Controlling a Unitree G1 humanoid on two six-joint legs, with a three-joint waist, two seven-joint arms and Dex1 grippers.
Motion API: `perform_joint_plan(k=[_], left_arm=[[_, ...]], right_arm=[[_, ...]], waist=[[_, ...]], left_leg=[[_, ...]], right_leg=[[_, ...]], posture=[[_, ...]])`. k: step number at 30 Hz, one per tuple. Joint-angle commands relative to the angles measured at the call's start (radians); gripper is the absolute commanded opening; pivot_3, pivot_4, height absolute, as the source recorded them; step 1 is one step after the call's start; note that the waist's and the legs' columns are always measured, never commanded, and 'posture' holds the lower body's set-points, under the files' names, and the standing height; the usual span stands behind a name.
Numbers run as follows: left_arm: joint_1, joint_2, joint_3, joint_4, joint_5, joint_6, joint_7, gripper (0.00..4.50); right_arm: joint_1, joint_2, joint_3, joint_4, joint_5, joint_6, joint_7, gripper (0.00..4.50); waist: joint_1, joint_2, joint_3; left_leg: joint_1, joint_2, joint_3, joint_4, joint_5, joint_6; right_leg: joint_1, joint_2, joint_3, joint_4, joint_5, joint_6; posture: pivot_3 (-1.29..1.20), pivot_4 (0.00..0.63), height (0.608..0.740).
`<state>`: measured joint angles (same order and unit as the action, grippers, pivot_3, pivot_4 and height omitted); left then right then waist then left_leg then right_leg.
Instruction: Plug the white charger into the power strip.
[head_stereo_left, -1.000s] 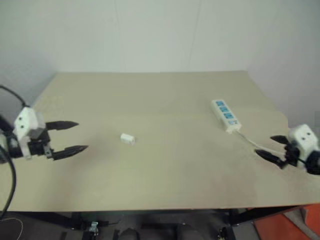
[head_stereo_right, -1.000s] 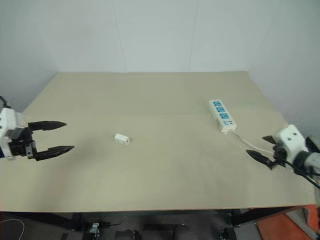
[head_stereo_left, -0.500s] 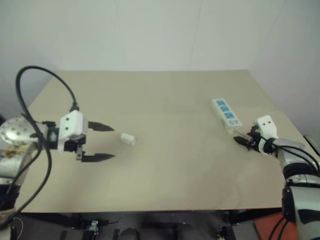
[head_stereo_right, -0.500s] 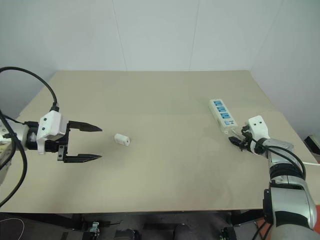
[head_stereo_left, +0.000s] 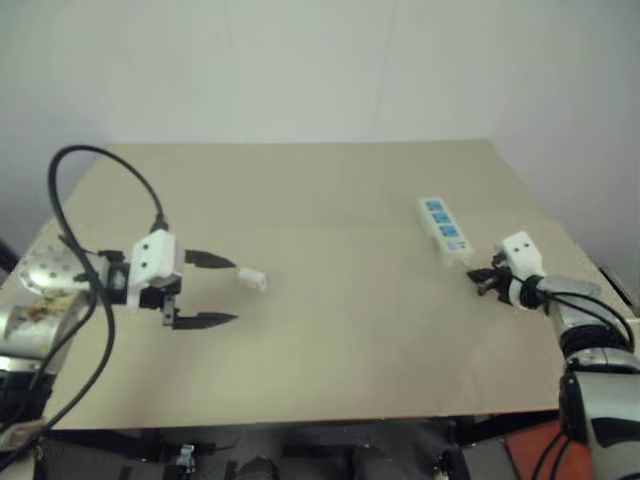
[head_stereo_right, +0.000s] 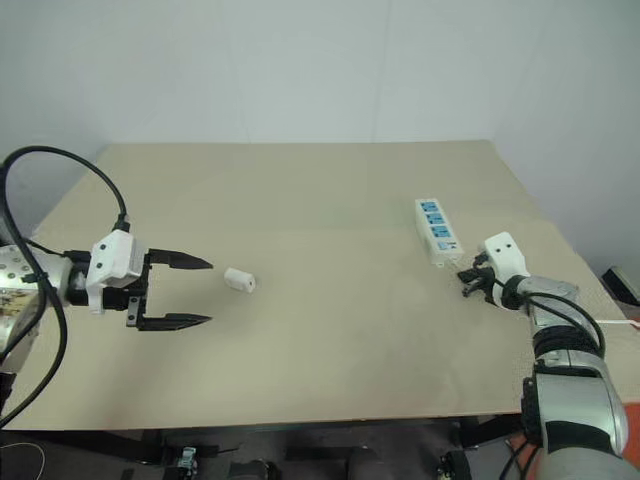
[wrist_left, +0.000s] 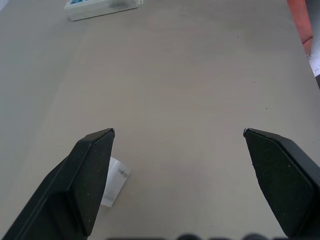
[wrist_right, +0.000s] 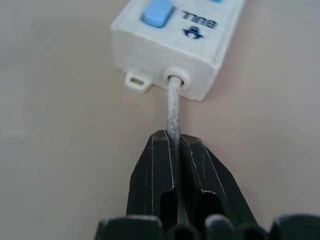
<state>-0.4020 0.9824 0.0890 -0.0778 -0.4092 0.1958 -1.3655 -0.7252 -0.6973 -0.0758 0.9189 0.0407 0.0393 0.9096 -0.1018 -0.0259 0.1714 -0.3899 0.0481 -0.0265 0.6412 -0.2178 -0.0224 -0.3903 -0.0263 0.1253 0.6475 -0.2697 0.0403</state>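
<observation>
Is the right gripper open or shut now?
Shut. In the right wrist view the right gripper has its two fingers pressed together on the cord just behind the power strip.

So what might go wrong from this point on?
The right tool pinches the cord, not the strip; pulling could swing the strip or strain the cord. The open left tool sits short of the charger, which lies off toward one finger; closing may knock it away.

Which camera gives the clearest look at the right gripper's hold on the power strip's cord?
The right wrist view: the right gripper is shut on the cord just behind the power strip. Both eye views show that gripper small at the strip's near end; the left wrist view shows part of the strip.
</observation>
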Motion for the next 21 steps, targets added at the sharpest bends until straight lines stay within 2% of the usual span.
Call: perform_joint_plan(k=[1, 6, 12, 19, 20, 21], left_arm=[[-0.020, 0.003, 0.010, -0.010, -0.006, -0.011, -0.001, 4.50], [-0.028, -0.005, -0.011, 0.005, 0.010, -0.024, -0.005, 4.50], [-0.068, -0.019, -0.044, 0.031, 0.025, -0.033, -0.013, 4.50], [-0.082, -0.029, -0.058, 0.030, 0.027, -0.032, -0.023, 4.50], [-0.083, -0.030, -0.058, 0.032, 0.028, -0.031, -0.023, 4.50], [-0.085, -0.029, -0.060, 0.033, 0.026, -0.024, -0.027, 4.50]], right_arm=[[0.126, 0.001, -0.006, -0.348, 0.090, 0.074, 0.086, 0.01], [0.317, 0.020, 0.004, -0.637, 0.093, 0.158, 0.028, 0.01], [0.417, 0.051, -0.038, -0.776, 0.112, 0.195, -0.069, 1.98], [0.508, 0.141, -0.121, -0.933, 0.167, 0.173, -0.216, 4.23], [0.518, 0.159, -0.123, -0.952, 0.181, 0.187, -0.230, 4.46], [0.528, 0.180, -0.118, -0.968, 0.182, 0.182, -0.247, 4.46]], waist=[[0.001, 0.000, 0.000], [0.005, 0.000, 0.000], [0.009, 0.000, 0.000], [0.010, 0.000, 0.000], [0.011, 0.000, 0.000], [0.011, 0.000, 0.000]], left_leg=[[0.000, 0.000, 0.000, 0.000, 0.000, 0.000], [0.000, 0.000, -0.001, 0.000, 0.000, 0.000], [0.001, 0.000, -0.001, 0.001, 0.000, 0.000], [-0.001, 0.000, -0.001, 0.001, 0.000, 0.000], [-0.001, 0.000, -0.001, 0.001, 0.000, 0.000], [-0.001, 0.000, -0.001, 0.001, 0.000, 0.000]], right_leg=[[0.000, 0.000, 0.000, 0.000, 0.000, 0.000], [-0.001, 0.000, -0.001, 0.001, 0.000, 0.000], [0.000, 0.001, -0.001, 0.002, -0.004, 0.007], [-0.001, 0.001, 0.000, 0.001, -0.003, 0.005], [-0.001, 0.001, -0.001, 0.001, -0.003, 0.005], [-0.001, 0.001, -0.001, 0.001, -0.003, 0.005]], posture=[[0.00, 0.150, 0.740], [0.00, 0.150, 0.740], [0.00, 0.150, 0.740], [0.00, 0.150, 0.740], [0.00, 0.150, 0.740], [0.00, 0.150, 0.740]])
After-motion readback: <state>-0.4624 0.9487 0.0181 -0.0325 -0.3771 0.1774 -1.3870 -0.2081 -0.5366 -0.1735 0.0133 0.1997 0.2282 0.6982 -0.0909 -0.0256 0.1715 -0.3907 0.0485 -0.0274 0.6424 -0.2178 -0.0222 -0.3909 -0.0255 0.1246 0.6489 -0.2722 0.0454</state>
